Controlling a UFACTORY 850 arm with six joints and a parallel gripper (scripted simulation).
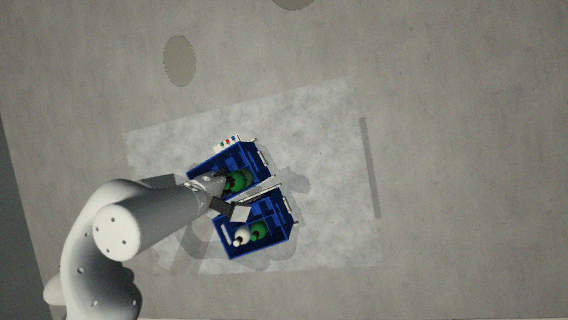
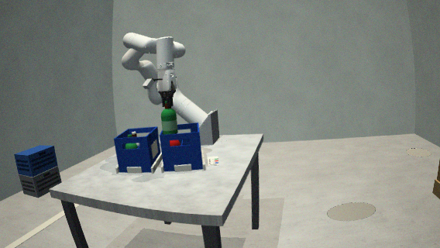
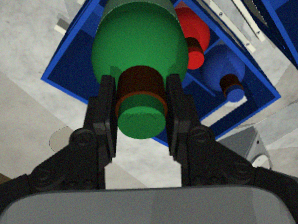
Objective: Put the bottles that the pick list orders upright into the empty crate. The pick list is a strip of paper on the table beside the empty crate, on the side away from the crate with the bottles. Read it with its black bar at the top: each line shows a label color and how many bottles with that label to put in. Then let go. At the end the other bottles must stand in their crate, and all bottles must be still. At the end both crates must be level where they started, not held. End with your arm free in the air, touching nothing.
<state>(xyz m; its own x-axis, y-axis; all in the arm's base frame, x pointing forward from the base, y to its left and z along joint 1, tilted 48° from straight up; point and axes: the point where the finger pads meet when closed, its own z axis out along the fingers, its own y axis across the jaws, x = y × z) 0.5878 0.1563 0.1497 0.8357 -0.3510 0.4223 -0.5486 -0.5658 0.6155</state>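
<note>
I have the black two-fingered gripper [image 3: 140, 111] clamped part-way closed on the neck of the green bottle with the green cap [image 3: 140, 50], the dark brown collar under the cap sitting right between the fingers, and the bottle hangs upright from it. In the exterior view its base is just about at the rim of the blue plastic receiving crate [image 2: 181, 151], over a cell at the end away from the arm, so I judge it is partly lowered but not seated. Two other bottles already stand in that crate, one with a red cap [image 3: 193, 30] and one with a blue cap [image 3: 226, 79]; the other blue crate [image 2: 136, 149] beside it holds a green and a white bottle. The white pick list strip [image 2: 213, 160] lies on the grey table [image 2: 174, 194] just beside the receiving crate. I expect the bottle to be rigid, smooth and bottom-heavy, so a neck hold lets it swing like a pendulum and could slip; the collar gives a ledge to hang from, and that is where I would keep my hold
</note>
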